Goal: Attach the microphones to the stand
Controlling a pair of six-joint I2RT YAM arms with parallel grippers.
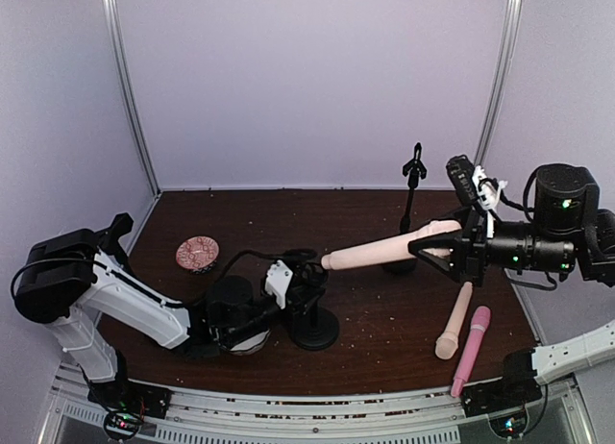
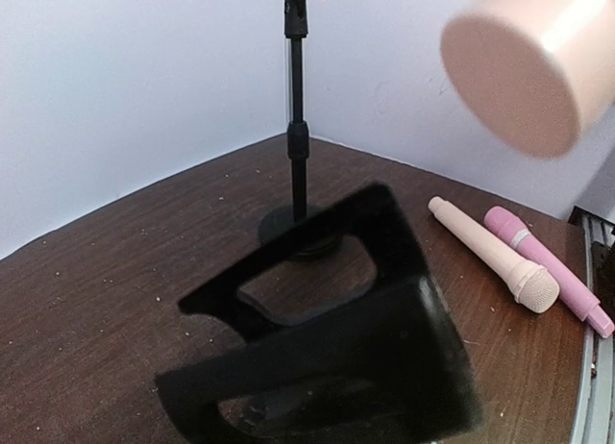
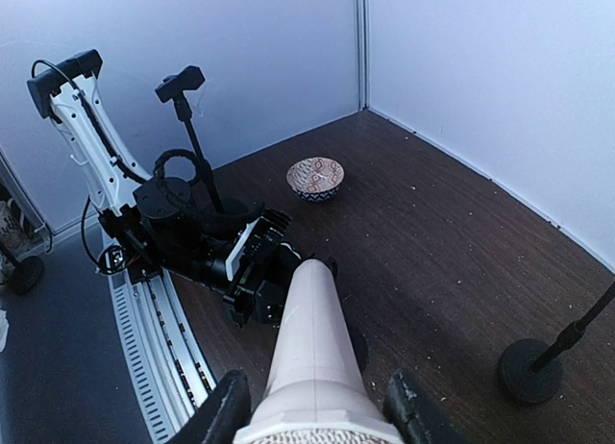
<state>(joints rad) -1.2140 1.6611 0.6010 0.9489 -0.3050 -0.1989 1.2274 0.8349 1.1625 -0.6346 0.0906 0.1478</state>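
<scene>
Top external: right claw (image 1: pixel 444 244) pinches a pale cream-peach plastic microphone (image 1: pixel 380 251) level above the dark brown table (image 1: pixel 240 223).
Its tail points toward the black round-based stand (image 1: pixel 315 329), beside the left claw (image 1: pixel 307 283), whose grip cannot be told; right of that stand lie a second cream microphone (image 1: pixel 454 321) and a pink microphone (image 1: pixel 471 348).

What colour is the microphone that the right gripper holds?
Pale cream-peach. The microphone shows best in the top external view.

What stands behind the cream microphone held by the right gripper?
A tall black microphone stand with a clip on top. The cream plastic microphone covers its lower pole; its round base shows partly.
</scene>
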